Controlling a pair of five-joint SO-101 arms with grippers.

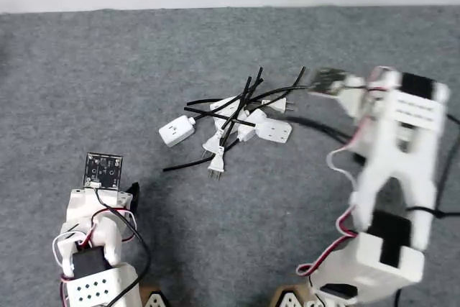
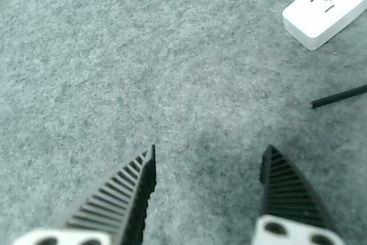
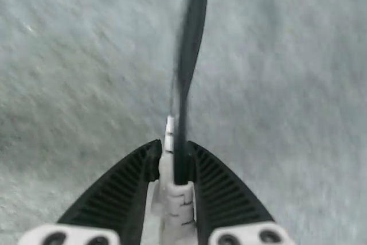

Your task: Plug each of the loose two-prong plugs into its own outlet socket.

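Note:
A tangle of white two-prong plugs on short black cords lies mid-table, among them one plug [image 1: 215, 167] at the near side. Two white outlet sockets lie there too, one [image 1: 176, 131] on the pile's left and one [image 1: 274, 131] on its right. My right gripper [image 3: 175, 144] is shut on a white plug [image 3: 168, 199] whose black cord [image 3: 189, 38] runs straight away from the fingers. In the high view this gripper [image 1: 327, 83] sits just right of the pile. My left gripper [image 2: 209, 153] hangs open over bare carpet, with a socket [image 2: 327, 7] farther off.
Grey carpet [image 1: 86, 70] covers the whole table. A loose black cord end [image 2: 338, 97] lies near the left gripper. The left arm's body [image 1: 97, 249] stands at the near left and the right arm's body [image 1: 388, 235] at the near right.

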